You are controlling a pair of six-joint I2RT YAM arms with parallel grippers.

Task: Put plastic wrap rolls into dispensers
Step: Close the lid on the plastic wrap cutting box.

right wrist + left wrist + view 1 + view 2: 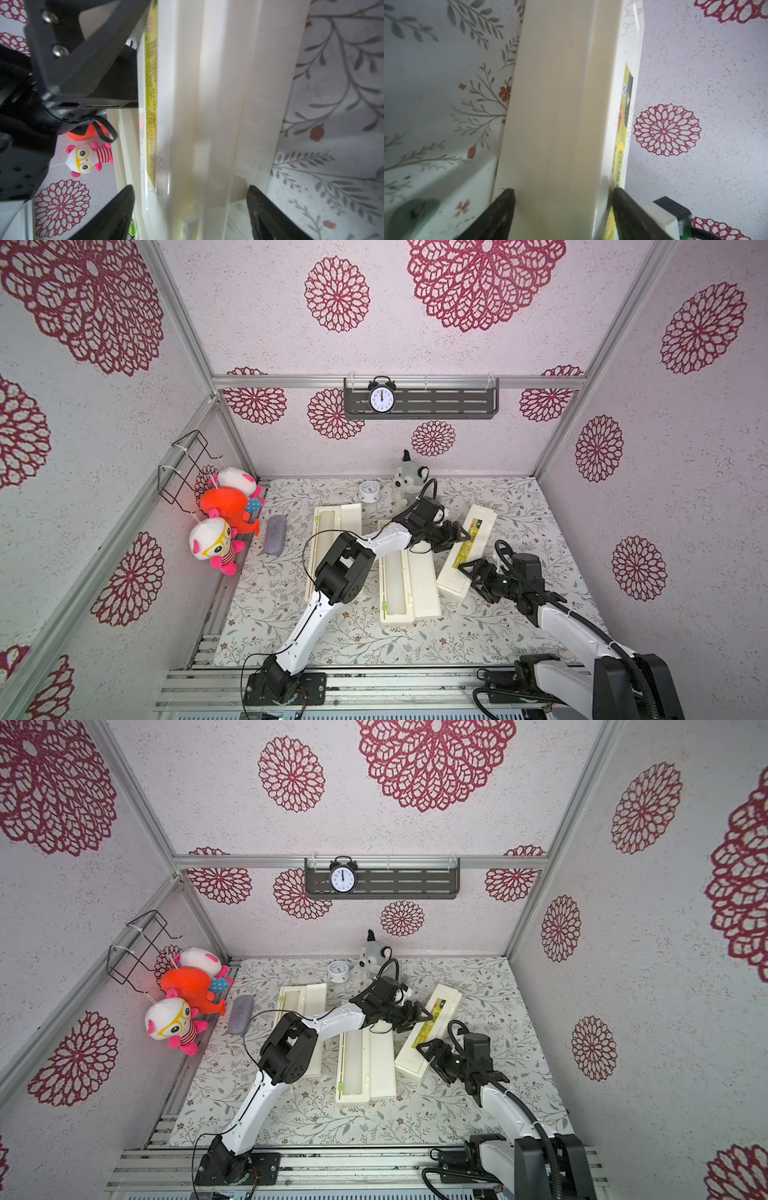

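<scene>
- Grey pouch (275, 535): lies on the floral surface (316, 639), well to the left of the round white clock (369, 491) and nearer the arm bases.
- Left dispenser (351, 519): just beside the clock, on its near-left. The lid is open, and the long axis runs from the clock's side toward the arm bases, with the near end swinging slightly left. A plastic wrap roll (330, 523) lies inside along the same axis. The left arm hides the near half.
- Middle dispenser (420, 591): nearer than the clock and a little to its right, also open. Its long axis runs almost straight from far to near. A second roll (395, 585) lies lengthwise in it. The far end is hidden under the left arm.
- Left hand (460, 540): to the right of the clock. In the left wrist view its fingers (507, 199) press flat against both long sides of the right dispenser, pinching its far part.
- Right dispenser (453, 578): furthest right of the clock, lid closed and yellow-green label showing. Its long axis slants, the near end close to the middle dispenser and the far end angled away to the right. I cannot tell whether it rests on the surface.
- Right hand (471, 580): its fingers (124, 199) straddle that box's near end. The blur there leaves it unclear whether they grip or merely stand beside it.
</scene>
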